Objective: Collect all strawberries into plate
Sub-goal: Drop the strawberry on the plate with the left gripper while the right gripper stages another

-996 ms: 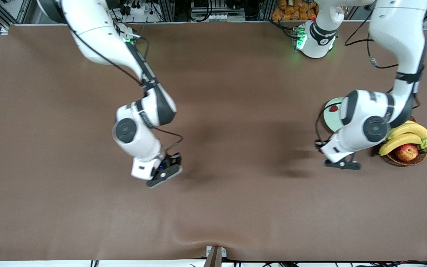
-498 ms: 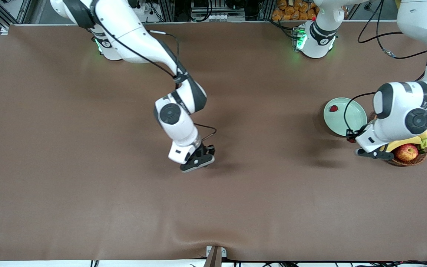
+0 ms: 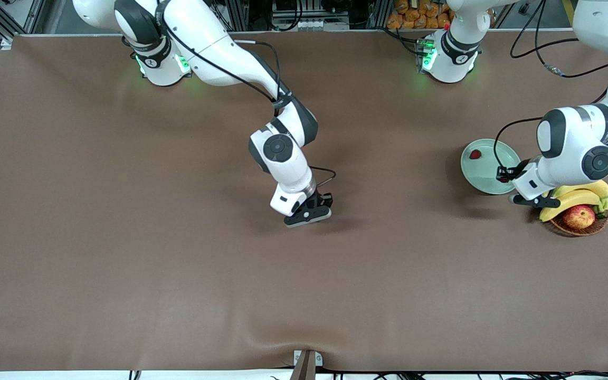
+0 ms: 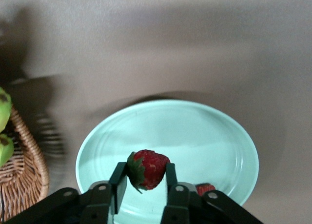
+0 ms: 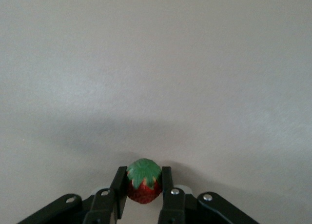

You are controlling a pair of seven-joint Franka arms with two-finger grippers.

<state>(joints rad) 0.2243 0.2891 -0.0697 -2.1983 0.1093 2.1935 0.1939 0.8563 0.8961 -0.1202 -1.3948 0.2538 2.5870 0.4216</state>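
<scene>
L gripper [image 4: 144, 185] hangs over the round pale mint-green plate [image 3: 486, 177], at its edge toward the brown wicker basket [image 3: 578, 226]. Jaws pinch a small red strawberry w/ dark green leafy top [image 4: 146, 169], shown clearly in L wrist view; in front view the berry itself is hidden under the wrist. A second tiny red strawberry [image 3: 475, 154] lies on the plate near the rim farthest from the front cam; in L wrist view only a bit of it [image 4: 204, 188] peeks past a finger. Basket is partly covered by the L arm; yellow bananas [image 3: 573, 196] and a red-yellow apple [image 3: 579, 216] show in it. In L wrist view only one basket edge appears, cut off by the frame.

R gripper [image 5: 141, 190] is over bare brown table cloth [image 3: 124, 237] mid-table, well apart from plate. Jaws clamp a third small red strawberry, green cap facing the wrist cam [image 5: 144, 180]; not visible in front view.
</scene>
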